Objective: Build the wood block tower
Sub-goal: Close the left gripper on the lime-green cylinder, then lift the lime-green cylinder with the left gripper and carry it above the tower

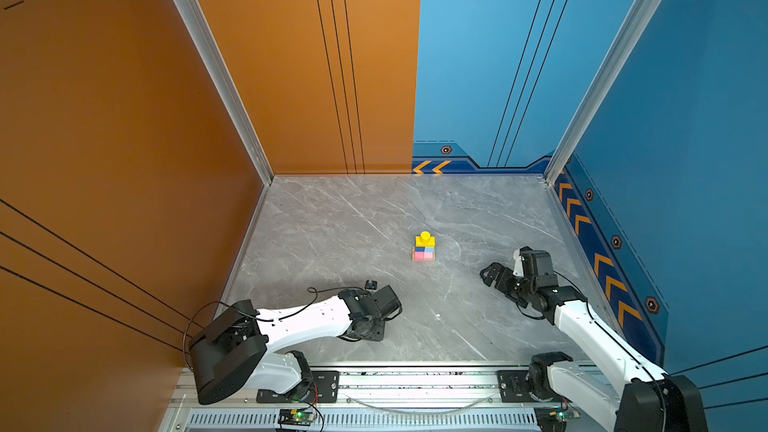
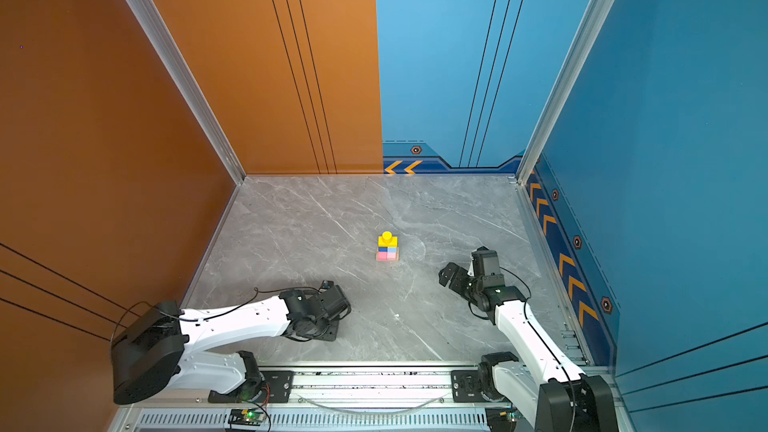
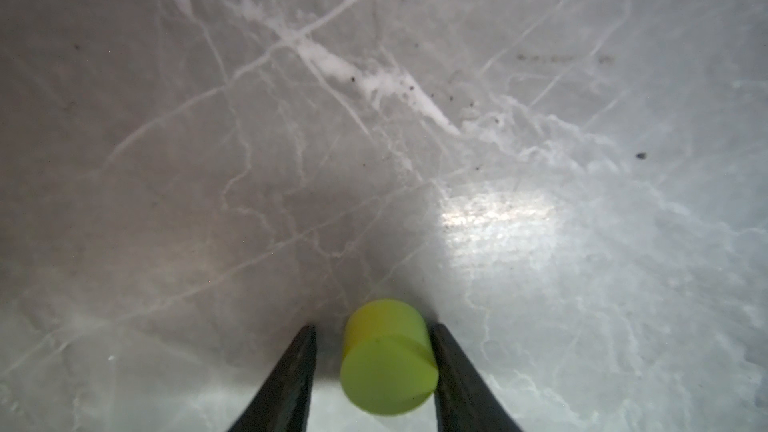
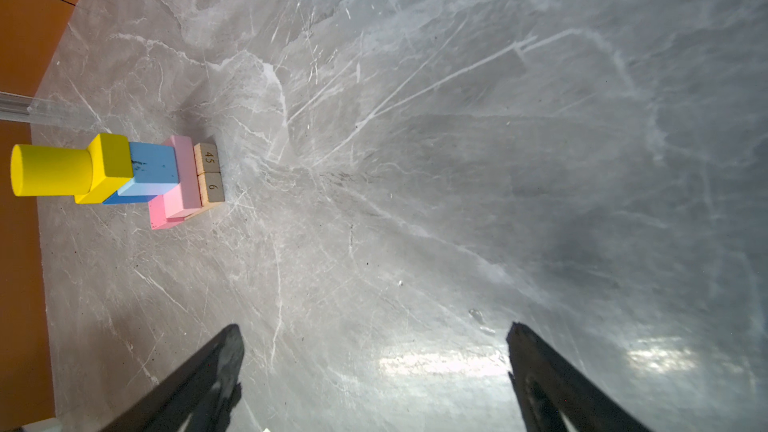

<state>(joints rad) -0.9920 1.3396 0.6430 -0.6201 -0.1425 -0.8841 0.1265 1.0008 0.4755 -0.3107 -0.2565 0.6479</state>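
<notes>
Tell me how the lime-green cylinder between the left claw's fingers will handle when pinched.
The lime-green cylinder looks solid, small and matte, so probably stiff and light. Its curved wall gives the left claw thin contact; it may twist or slip. One finger seems to touch while the other stands apart, so it will likely slide sideways first.

tower [image 1: 424, 248] – mid table [image 1: 332, 222] | loose cylinder [image 3: 388, 359] – between left gripper [image 3: 372, 328] jaws, front-left of tower
</notes>
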